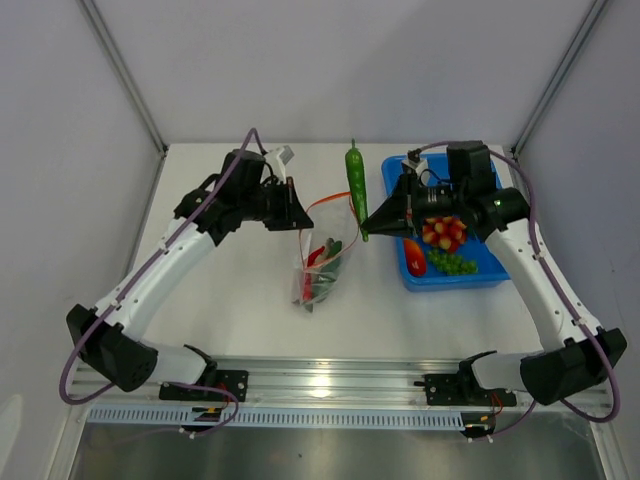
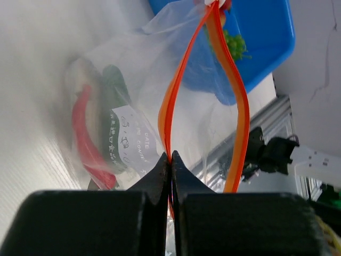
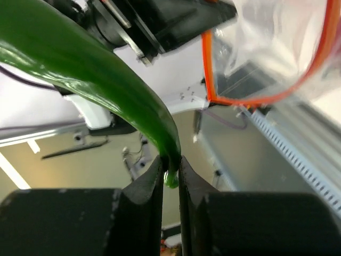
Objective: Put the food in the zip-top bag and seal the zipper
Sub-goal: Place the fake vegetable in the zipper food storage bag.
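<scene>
My left gripper (image 1: 297, 215) (image 2: 170, 157) is shut on the orange-red zipper (image 1: 325, 205) (image 2: 169, 106) and holds the clear zip-top bag (image 1: 320, 265) (image 2: 122, 106) up with its mouth open. Inside the bag lie a red piece (image 2: 82, 133) and a dark green piece (image 2: 112, 122) of food. My right gripper (image 1: 368, 225) (image 3: 170, 165) is shut on the thin tip of a long green chilli (image 1: 356, 185) (image 3: 96, 69). It holds the chilli in the air just right of the bag's mouth (image 3: 210, 80).
A blue tub (image 1: 490, 275) (image 2: 266, 37) stands on the right under my right arm. It holds red-yellow cherry tomatoes (image 1: 443, 232), green grapes (image 1: 452, 263) and a red pepper (image 1: 415, 256). White walls close in the table at the back and sides.
</scene>
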